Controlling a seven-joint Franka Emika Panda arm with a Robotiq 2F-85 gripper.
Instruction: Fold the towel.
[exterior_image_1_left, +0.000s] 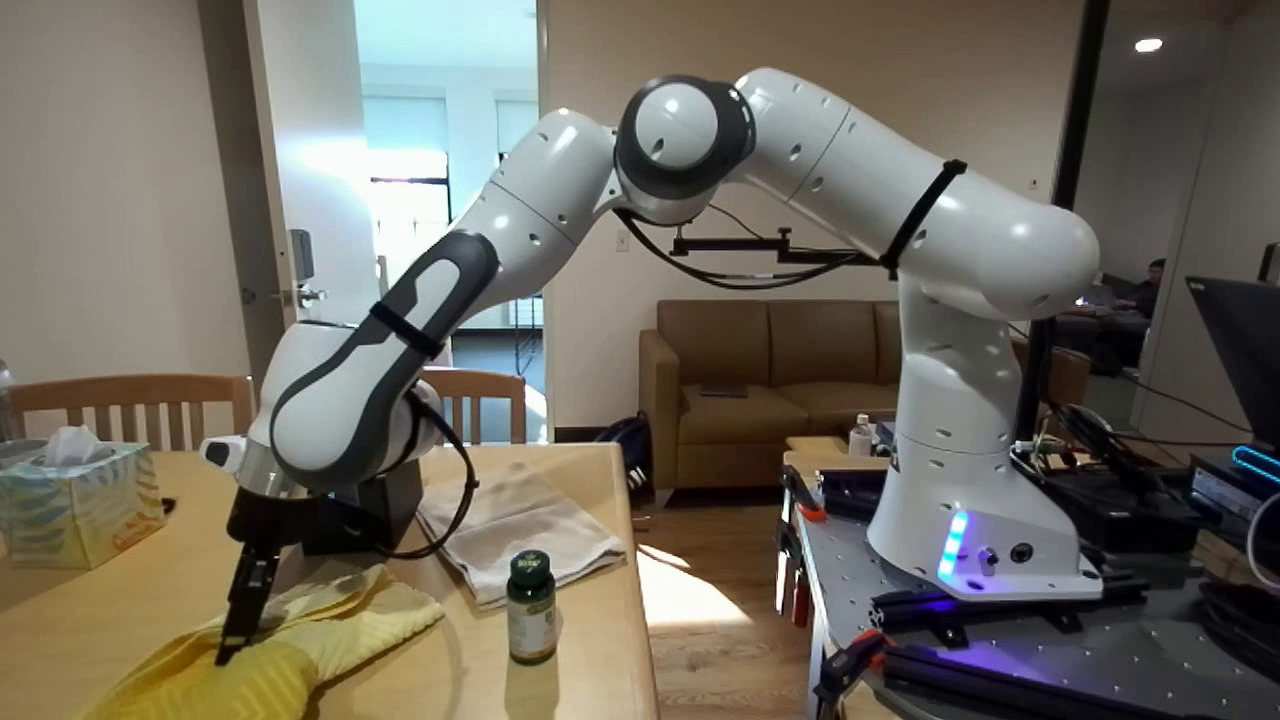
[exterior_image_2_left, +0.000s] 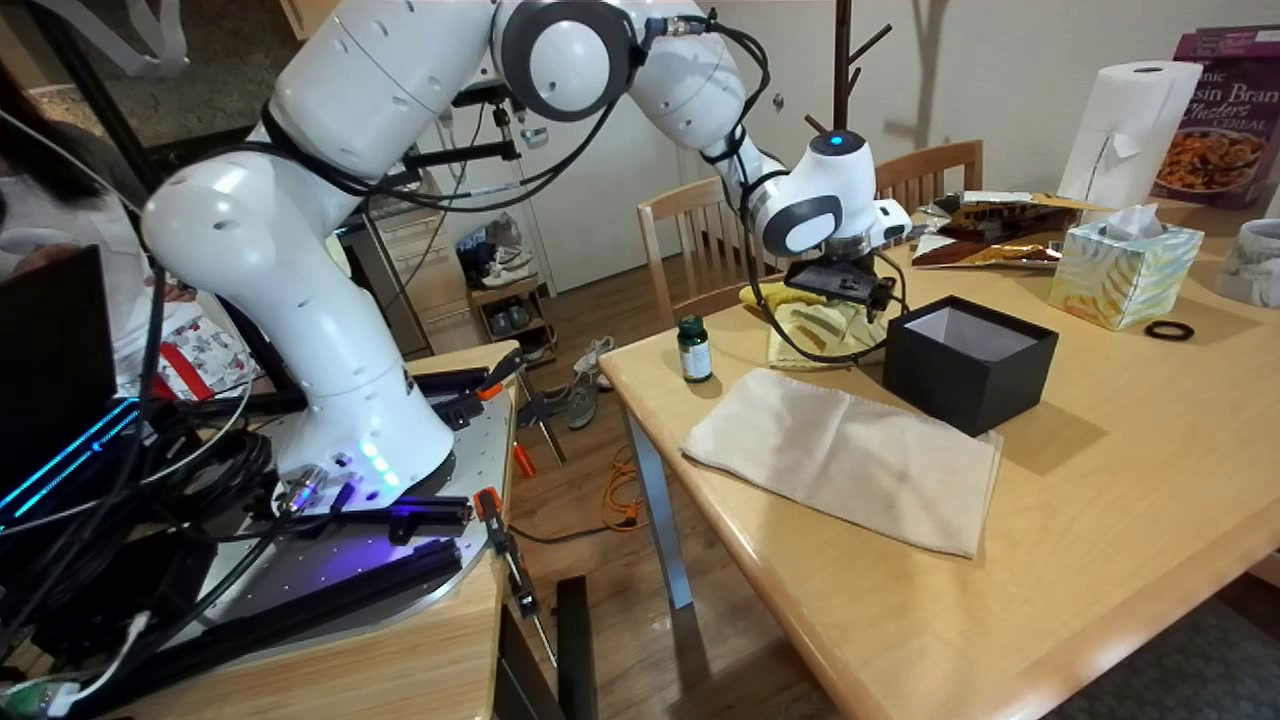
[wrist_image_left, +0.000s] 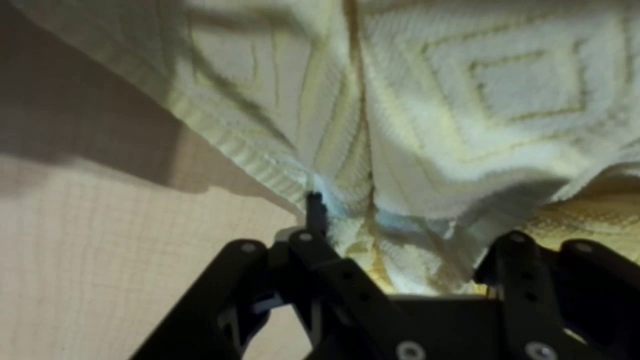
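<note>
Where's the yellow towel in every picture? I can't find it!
In an exterior view, the yellow towel is at the bottom left.
In an exterior view, the yellow towel is just right of the middle, partly hidden.
In the wrist view, the yellow towel fills most of the top, looking paler.
Landmark in all three: the black pincer, right by the yellow towel.
</note>
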